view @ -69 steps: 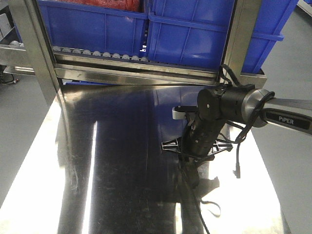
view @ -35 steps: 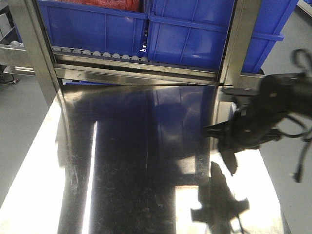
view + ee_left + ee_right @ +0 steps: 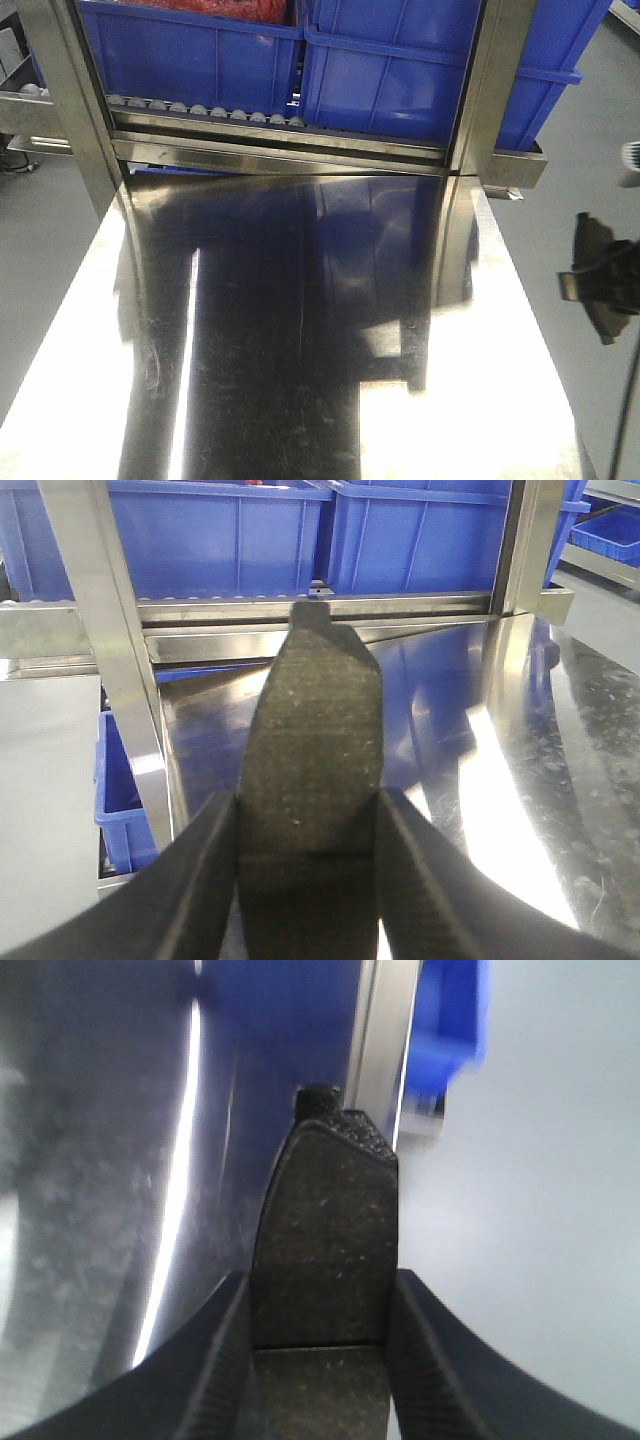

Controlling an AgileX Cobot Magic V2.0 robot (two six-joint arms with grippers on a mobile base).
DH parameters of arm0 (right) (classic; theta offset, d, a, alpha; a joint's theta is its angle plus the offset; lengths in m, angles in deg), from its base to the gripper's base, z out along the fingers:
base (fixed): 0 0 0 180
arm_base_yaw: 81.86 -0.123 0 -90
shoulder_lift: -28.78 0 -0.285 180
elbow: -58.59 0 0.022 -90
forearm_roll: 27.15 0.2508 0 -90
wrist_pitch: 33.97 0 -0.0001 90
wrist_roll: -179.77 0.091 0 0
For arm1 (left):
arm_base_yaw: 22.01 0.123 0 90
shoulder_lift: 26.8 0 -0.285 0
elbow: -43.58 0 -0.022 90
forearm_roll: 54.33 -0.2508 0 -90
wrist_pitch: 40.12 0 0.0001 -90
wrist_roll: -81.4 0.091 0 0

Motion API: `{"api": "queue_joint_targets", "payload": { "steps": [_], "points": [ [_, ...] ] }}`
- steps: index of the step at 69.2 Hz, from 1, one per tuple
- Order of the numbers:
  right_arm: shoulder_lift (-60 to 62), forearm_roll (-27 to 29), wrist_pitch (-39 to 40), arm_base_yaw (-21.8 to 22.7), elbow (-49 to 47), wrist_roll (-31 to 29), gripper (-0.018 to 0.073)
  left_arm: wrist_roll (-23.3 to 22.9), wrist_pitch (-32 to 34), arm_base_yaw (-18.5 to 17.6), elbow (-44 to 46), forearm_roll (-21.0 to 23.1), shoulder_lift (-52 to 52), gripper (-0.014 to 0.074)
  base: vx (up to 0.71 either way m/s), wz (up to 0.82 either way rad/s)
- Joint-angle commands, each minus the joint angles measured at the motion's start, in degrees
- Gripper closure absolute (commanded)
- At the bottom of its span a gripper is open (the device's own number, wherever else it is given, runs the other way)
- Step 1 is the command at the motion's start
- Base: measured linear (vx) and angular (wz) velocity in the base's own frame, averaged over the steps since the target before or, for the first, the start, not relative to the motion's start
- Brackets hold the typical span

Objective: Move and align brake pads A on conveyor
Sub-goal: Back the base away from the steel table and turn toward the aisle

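Brake pad [image 3: 310, 730] in the left gripper [image 3: 308, 802]: clamped by its long sides between the two fingers [image 3: 200, 870], tip pointing toward the rack [image 3: 330, 608]. A thin groove crosses the pad low down, between the fingers. It is held clear of the worktop [image 3: 560, 780], in line with the worktop's left edge.

A second pad [image 3: 325, 1230] is clenched the same way in the right gripper [image 3: 320, 1280], with a groove across it at finger level. In the wrist view it sits over the worktop's right edge, steel to its left and grey floor to its right; the view is blurred. The front view shows the right arm [image 3: 600, 285] only as a dark shape beyond that right edge, over the floor.

Containers:
- Blue bins [image 3: 190, 55] stand side by side on the rack's rollers [image 3: 200, 108], along the worktop's far edge.
- The left bin holds something red [image 3: 225, 4], seen only at its rim and not identifiable.
- The contents of the bin to its right [image 3: 400, 70] are hidden by its wall.
- Another blue bin [image 3: 120, 790] sits lower, left of the worktop's left edge; its contents cannot be told.
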Motion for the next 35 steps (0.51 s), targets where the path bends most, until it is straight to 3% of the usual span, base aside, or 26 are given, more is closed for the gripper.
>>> {"api": "queue_joint_targets", "payload": {
  "steps": [1,35],
  "points": [
    [8.4,-0.2,8.3,0.2,2.3,-0.8,0.0564,-0.1,5.6,-0.2,1.4,-0.3,-0.8,0.0602,0.0,0.0],
    [42.6,0.7,26.1,0.2,26.2,-3.5,0.0564,-0.1,5.6,-0.2,1.4,-0.3,-0.8,0.0602,0.0,0.0]
  ]
}}
